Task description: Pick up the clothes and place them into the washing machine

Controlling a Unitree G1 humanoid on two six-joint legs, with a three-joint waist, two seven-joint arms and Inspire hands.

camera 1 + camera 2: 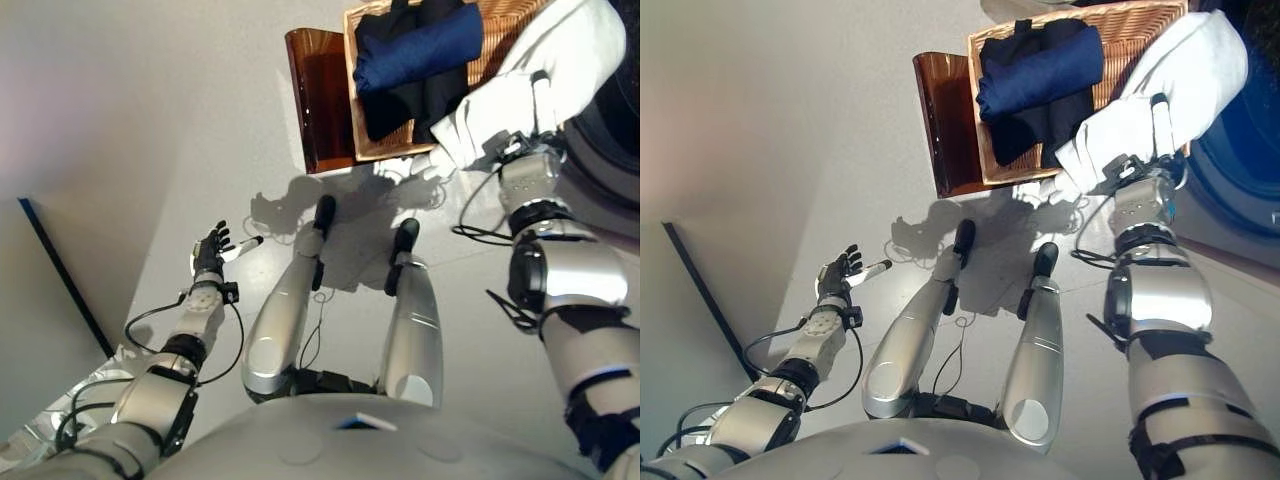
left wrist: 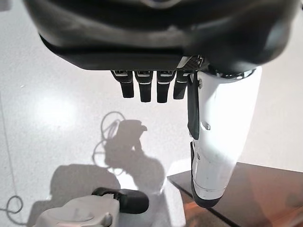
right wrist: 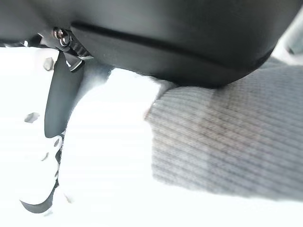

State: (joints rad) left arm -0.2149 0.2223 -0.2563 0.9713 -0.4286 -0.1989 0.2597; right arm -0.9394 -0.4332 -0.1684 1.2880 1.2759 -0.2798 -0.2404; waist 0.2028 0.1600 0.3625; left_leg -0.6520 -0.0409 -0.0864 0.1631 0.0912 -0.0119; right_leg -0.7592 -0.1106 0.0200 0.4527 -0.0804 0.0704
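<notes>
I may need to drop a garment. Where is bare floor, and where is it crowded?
Bare floor lies left of the brown stand, around the open left robot hand. The wicker basket is crowded with dark clothes.

Silver-grey arms w/ black joint bands. Left hand (image 1: 209, 252): dark fingers, white thumb cover w/ black tip, small screws on it. Right hand (image 3: 71, 90): dark, white thumb cover.
</notes>
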